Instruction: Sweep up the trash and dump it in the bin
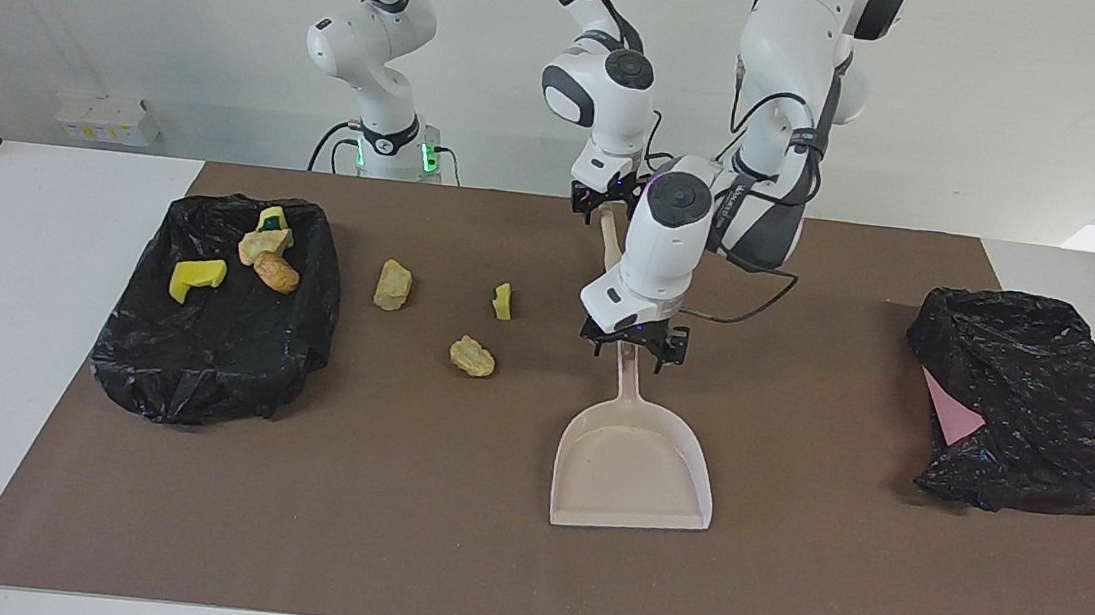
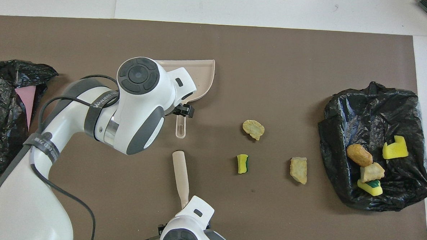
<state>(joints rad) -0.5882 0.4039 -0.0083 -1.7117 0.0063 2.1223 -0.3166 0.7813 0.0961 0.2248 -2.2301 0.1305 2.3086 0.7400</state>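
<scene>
**Three scraps on the mat, four in the bin**

You have three pieces of trash loose on the brown mat [image 1: 781, 591]: a tan lump [image 1: 393, 285] nearest the lined bin, a yellow sponge chunk with a green back [image 1: 503, 301] beside it toward the dustpan, and a yellowish-tan lump [image 1: 472, 357] farther from the robots than both. Nothing lies between them and the dustpan, or between them and the bin.

The bin [image 1: 198, 384] — lined with a black bag — sits at the right arm's end of the table and holds four more: a yellow chunk [image 1: 197, 278], a brown lump [image 1: 277, 272], a tan lump [image 1: 264, 245] and a green-backed sponge [image 1: 273, 218].

The beige dustpan [image 1: 631, 466] lies flat on the mat mid-table, empty, its handle pointing toward the robots. At the left arm's end sits a second black bag [image 1: 1029, 414] with something pink [image 1: 949, 412] showing at its edge.

Your left gripper [image 1: 632, 348] sits at the dustpan's handle, fingers either side of it; you cannot tell whether they pinch it. Your right gripper [image 1: 608, 205] is nearer the robots, closing on the brush [image 2: 180, 176] at one end — its handle slants out toward the dustpan.
</scene>
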